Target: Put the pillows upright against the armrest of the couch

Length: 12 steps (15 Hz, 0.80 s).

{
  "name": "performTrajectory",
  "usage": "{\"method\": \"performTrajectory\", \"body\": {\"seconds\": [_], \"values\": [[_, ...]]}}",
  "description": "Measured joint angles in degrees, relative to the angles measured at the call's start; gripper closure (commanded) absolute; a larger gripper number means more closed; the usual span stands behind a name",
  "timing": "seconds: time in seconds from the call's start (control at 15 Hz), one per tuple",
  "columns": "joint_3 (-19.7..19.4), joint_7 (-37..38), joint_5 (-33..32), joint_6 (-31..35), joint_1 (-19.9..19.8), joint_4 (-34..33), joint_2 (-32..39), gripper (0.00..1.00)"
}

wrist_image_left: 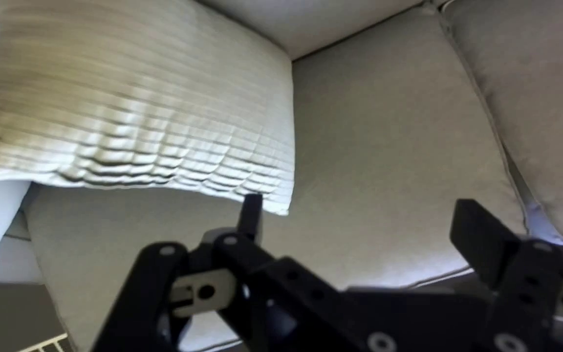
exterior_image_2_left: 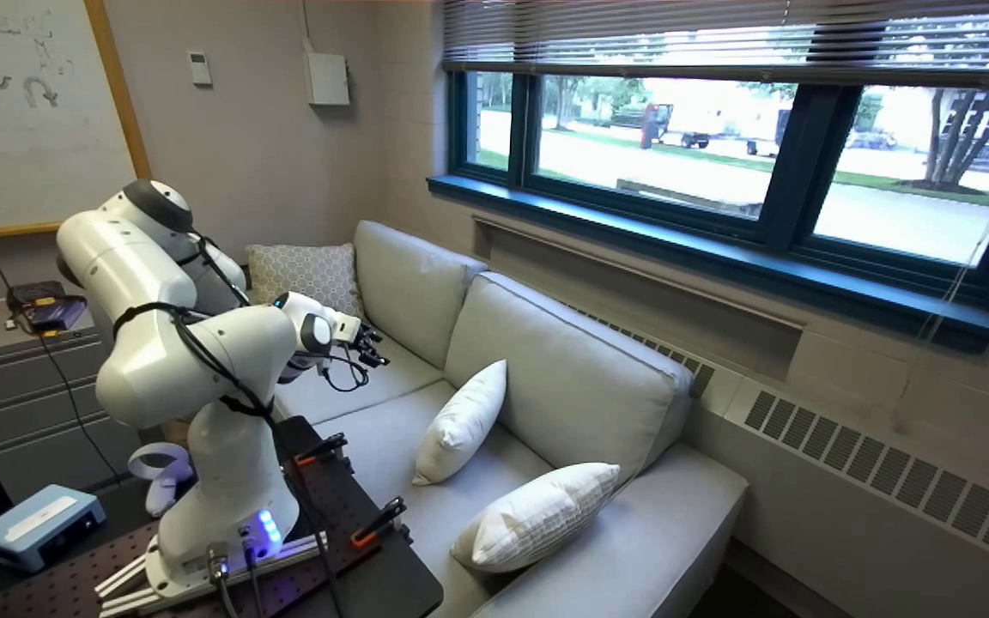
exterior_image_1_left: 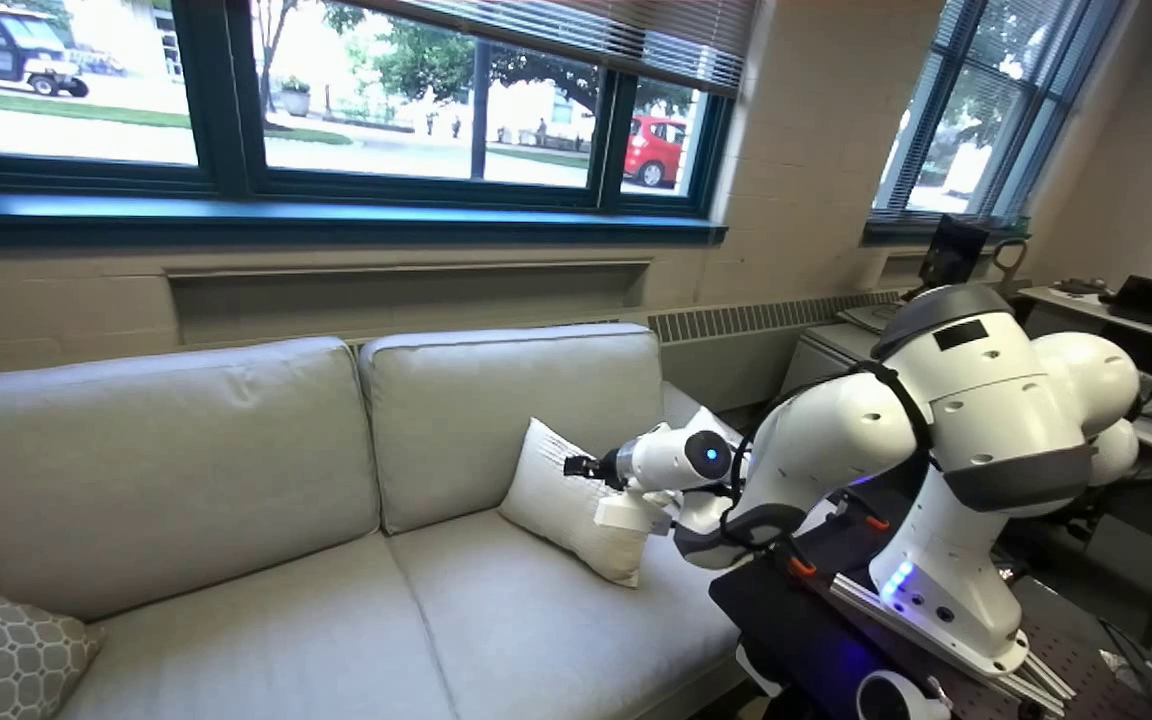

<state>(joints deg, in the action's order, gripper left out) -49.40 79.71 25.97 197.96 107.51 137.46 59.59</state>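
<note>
Blocky jaws wide apart near a puffy, pleated cream pillow [wrist_image_left: 164,102] on the smooth couch [wrist_image_left: 389,146]

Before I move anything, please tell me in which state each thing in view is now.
Hand: open, holding nothing.
Inner cream pillow: tilted on the couch, apart from the armrest.
Outer cream pillow: tilted beside the armrest; contact with it cannot be judged.
Grey patterned pillow: propped up at the couch's other end.
Blinds behind the couch: lowered partway.
Base lights: lit blue.
</note>
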Motion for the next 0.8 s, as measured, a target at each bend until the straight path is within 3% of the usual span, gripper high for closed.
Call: {"method": "performTrajectory", "body": {"seconds": [0.33, 0.53, 0.8], "values": [[7.71, -3.69, 0.12, -0.02, -11.38, -10.91, -2.46, 0.0], [11.5, -8.35, 0.39, -0.05, -19.44, -11.82, -6.4, 0.0], [12.59, -11.69, 3.34, -0.06, -27.04, -10.4, -11.56, 0.0]]}}
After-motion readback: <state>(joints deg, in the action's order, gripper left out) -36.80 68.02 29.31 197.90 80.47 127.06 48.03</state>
